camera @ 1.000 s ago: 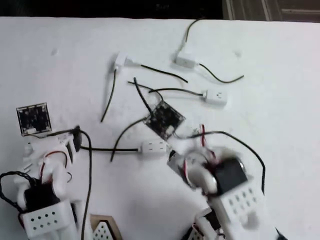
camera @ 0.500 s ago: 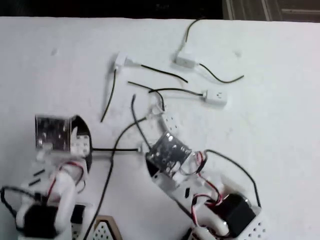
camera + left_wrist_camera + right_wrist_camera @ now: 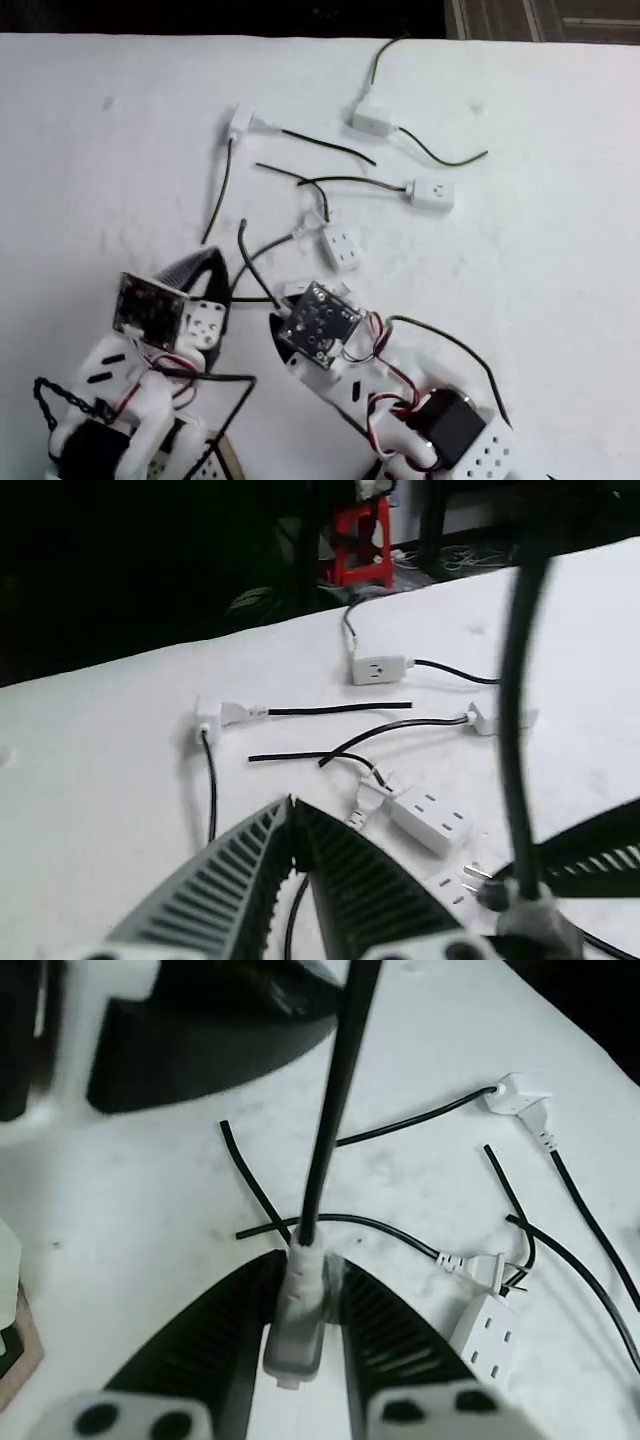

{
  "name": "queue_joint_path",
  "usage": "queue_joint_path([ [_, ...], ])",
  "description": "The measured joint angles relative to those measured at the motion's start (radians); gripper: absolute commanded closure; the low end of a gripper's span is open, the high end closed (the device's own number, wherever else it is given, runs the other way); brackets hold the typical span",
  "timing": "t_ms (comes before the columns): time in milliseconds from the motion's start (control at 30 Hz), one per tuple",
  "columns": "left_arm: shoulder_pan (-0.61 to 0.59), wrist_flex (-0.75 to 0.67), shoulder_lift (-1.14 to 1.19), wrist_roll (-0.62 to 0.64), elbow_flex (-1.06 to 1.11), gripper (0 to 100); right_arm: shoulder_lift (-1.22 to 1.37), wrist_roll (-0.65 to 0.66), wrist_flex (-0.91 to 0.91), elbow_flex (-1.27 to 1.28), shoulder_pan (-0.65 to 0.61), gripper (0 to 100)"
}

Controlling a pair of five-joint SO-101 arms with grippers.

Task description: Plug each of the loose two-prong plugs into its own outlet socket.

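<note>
My right gripper (image 3: 305,1270) is shut on a white plug (image 3: 297,1310), and its stiff black cord (image 3: 335,1110) rises from the jaws. In the high view this gripper (image 3: 287,300) sits low in the middle, close to my left gripper (image 3: 212,272). The left gripper (image 3: 293,827) is shut, tips together, with nothing seen in it. A white triple socket (image 3: 341,246) lies just beyond, a loose plug (image 3: 316,222) touching its end. Farther back lie a single socket (image 3: 431,193), another socket (image 3: 370,122) and a loose plug (image 3: 240,122).
Short black cords (image 3: 320,145) cross the white table (image 3: 560,250) between the sockets. A wooden piece (image 3: 222,450) sits at the front edge between the arm bases. A red stool (image 3: 363,542) stands beyond the table's far edge.
The right arm pulled back toward the front edge, uncovering the triple socket, and now grips the white plug. The left arm swung right toward the middle.
</note>
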Motion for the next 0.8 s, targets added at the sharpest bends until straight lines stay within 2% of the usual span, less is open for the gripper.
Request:
queue_joint_path([
  [133, 0.118, 0.008, 0.000, -0.003, 0.000, 98, 0.000, 0.000, -0.035, 0.021, -0.002, 98.1],
  [367, 0.333, 0.098, 0.000, -0.107, 0.000, 98, 0.000, 0.000, -0.037, 0.021, 0.002, 98.1],
  [800, 0.353, 0.112, -0.002, -0.215, 0.060, 98, 0.003, 0.000, -0.035, 0.057, 0.003, 98.1],
])
